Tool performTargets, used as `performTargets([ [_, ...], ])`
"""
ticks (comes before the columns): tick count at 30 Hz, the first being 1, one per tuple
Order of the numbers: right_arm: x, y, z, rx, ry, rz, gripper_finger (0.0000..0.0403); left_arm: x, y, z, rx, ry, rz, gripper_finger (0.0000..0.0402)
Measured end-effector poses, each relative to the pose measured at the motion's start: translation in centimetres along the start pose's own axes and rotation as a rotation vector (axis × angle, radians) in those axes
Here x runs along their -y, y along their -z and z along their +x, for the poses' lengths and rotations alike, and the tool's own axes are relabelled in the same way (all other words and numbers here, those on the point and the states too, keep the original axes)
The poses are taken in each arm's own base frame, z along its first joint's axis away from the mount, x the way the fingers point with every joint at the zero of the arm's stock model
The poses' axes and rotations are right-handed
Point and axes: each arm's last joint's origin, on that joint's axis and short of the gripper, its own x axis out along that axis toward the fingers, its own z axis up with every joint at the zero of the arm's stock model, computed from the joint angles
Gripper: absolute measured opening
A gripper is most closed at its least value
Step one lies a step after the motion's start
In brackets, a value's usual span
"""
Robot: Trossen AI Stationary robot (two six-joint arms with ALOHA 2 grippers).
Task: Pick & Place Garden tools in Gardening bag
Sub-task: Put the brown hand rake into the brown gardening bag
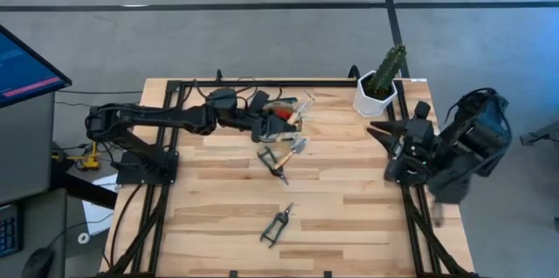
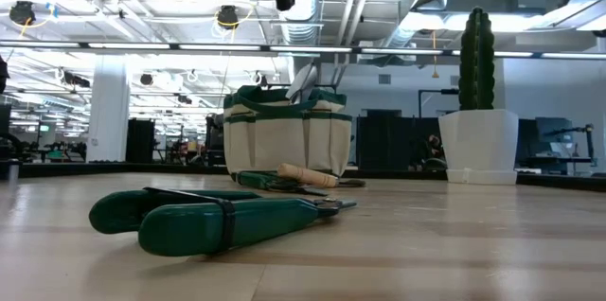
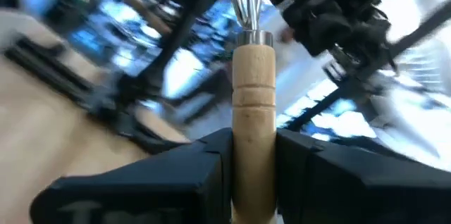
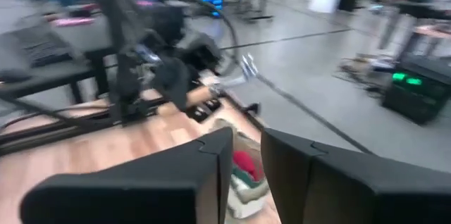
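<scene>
Two arms: left gripper (image 3: 252, 160) is over the bag (image 2: 287, 136); right gripper (image 1: 391, 137) waits near the cactus pot (image 1: 376, 93)
Left fingers: shut tight on the fork (image 3: 252, 104), on its wood handle
Right fingers: a small gap, holding nothing
Bag: back middle of the table (image 1: 349, 217); soft cloth, may tip
Fork: light, stiff; wood handle looks best to grab
Shears (image 1: 276, 225): lie near the front; smooth, maybe slippery; grab the handles
Trowel (image 1: 281, 161): lies just by the bag

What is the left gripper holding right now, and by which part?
The left gripper holds the thin wooden-handled tool by its wooden handle, metal end pointing away.
</scene>
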Motion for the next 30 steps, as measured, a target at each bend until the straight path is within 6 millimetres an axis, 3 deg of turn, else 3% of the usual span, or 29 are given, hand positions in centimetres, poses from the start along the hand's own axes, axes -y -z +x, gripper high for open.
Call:
performTargets([
  [11, -0.8, 5.9, 1.8, 0.084, 0.132, 0.196, 0.0017, 2.6, -0.4, -1.4, 0.136, -0.274, 0.33, 0.0049],
  [19, -1.9, 10.0, 3.0, 0.113, 0.151, 0.245, 0.0001, 3.8, 0.4, -1.3, 0.158, -0.313, 0.447, 0.0049],
  [30, -2.3, 12.6, 3.8, 0.207, 0.174, 0.22, 0.0, 4.2, 1.0, -1.2, 0.144, -0.325, 0.478, 0.0049],
])
